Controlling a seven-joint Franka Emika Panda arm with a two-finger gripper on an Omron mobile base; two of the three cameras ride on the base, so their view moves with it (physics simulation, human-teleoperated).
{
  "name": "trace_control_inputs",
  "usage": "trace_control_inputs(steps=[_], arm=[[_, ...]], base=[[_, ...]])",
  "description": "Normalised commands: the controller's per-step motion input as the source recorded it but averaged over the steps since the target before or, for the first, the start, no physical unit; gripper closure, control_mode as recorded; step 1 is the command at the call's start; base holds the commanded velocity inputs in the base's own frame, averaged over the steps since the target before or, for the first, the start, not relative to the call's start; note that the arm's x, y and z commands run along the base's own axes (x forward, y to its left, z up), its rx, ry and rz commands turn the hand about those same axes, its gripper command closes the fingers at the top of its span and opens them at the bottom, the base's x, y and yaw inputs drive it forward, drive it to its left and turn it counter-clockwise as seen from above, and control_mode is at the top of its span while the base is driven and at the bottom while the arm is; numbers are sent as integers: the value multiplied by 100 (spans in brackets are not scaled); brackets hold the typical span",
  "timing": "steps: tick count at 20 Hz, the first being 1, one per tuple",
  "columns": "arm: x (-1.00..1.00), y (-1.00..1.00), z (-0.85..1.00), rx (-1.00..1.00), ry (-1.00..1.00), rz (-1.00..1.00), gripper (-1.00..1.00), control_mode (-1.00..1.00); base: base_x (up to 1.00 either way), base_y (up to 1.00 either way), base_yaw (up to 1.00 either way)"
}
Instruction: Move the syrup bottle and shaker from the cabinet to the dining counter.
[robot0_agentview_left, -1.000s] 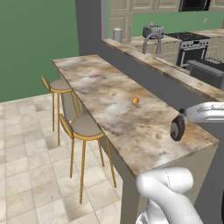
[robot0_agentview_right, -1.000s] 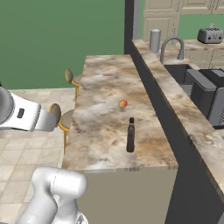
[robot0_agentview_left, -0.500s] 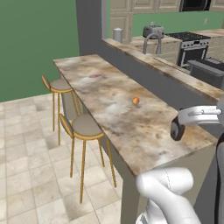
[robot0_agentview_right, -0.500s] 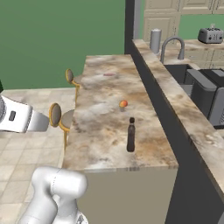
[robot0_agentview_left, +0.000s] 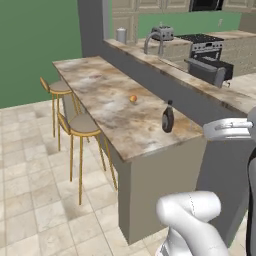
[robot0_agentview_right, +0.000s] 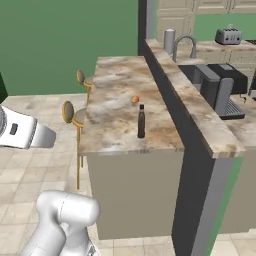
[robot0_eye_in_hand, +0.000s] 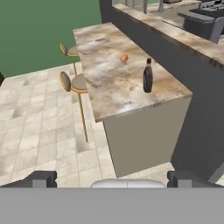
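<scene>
In the left base view, one syrup bottle (robot0_agentview_left: 168, 118) stands upright right of centre of the frame, on the near end of the dining counter (robot0_agentview_left: 110, 100), a tabletop of marbled tan stone, with one small orange ball (robot0_agentview_left: 133, 99) up and to its left and two gold-legged stools (robot0_agentview_left: 82, 127) in the left half. The bottle is tall, narrow and near the tabletop's end, so I judge that a swing of the white arm past it could tip it or push it off; one grey canister (robot0_agentview_left: 121, 35) at the upper middle is larger than a shaker and could be taken for it by mistake. In the right base view, the same single bottle (robot0_agentview_right: 141, 122) sits at the frame's centre, the ball (robot0_agentview_right: 135, 99) just above it, and one toaster (robot0_agentview_right: 228, 35) at the upper right; no shaker stands on the stone, so I judge half the task is left, and a drive back toward the cabinet leads away from the stools (robot0_agentview_right: 75, 116) at centre left. In the hand view, the gripper (robot0_eye_in_hand: 118, 178) shows its fingers (robot0_eye_in_hand: 41, 178) at the bottom edge, spread wide apart and empty, well clear of the bottle (robot0_eye_in_hand: 148, 76) in the upper right of centre.
</scene>
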Motion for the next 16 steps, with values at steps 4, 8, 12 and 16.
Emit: trace_control_inputs(steps=[4, 8, 12, 16], arm=[[0, 0, 0, 0, 0, 0, -100, 100], [0, 0, 0, 0, 0, 0, -100, 100], [0, 0, 0, 0, 0, 0, -100, 100], [0, 0, 0, 0, 0, 0, -100, 100]], base=[[-100, -85, -23], [-89, -90, -45], [-45, -70, -60], [0, -90, -70]])
